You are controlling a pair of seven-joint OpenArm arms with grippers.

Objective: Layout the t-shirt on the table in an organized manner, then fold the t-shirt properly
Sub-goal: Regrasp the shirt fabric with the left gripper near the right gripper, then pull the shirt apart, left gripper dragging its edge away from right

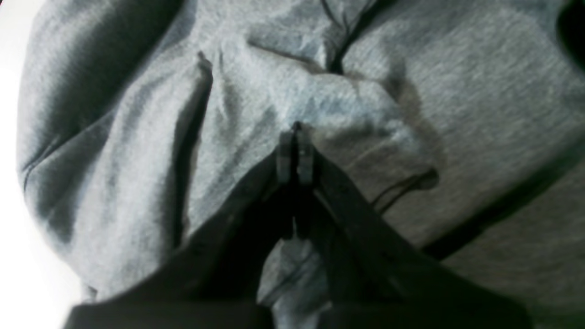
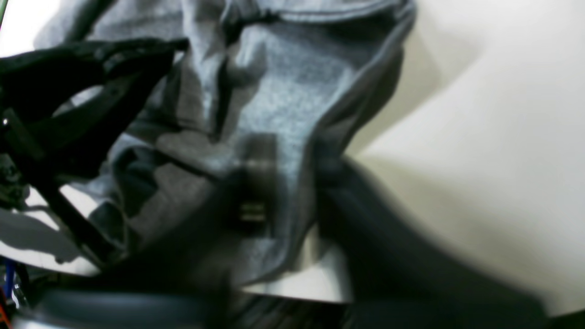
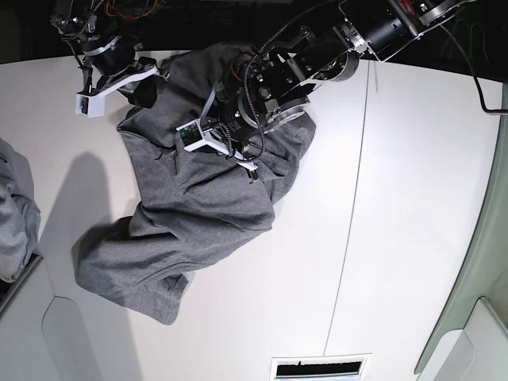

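Note:
The heather-grey t-shirt [image 3: 206, 214] lies crumpled on the white table [image 3: 397, 198], stretching from the back middle down to the front left. My left gripper [image 3: 252, 171] sits over the shirt's upper middle. In the left wrist view its fingers [image 1: 285, 155] are pressed together, holding nothing, just above the t-shirt [image 1: 411, 91]. My right gripper [image 3: 149, 91] is at the shirt's back left edge. In the right wrist view it is blurred, with folds of the t-shirt [image 2: 283, 91] between its fingers [image 2: 256, 178]. The table [image 2: 502, 137] shows bare to the right.
A lighter bluish-grey cloth pile [image 3: 16, 214] rests at the left edge. A thin dark seam [image 3: 349, 238] crosses the table right of the shirt. A slotted vent [image 3: 317, 367] sits at the front edge. The left arm's black frame [image 2: 82, 91] shows beside the right gripper.

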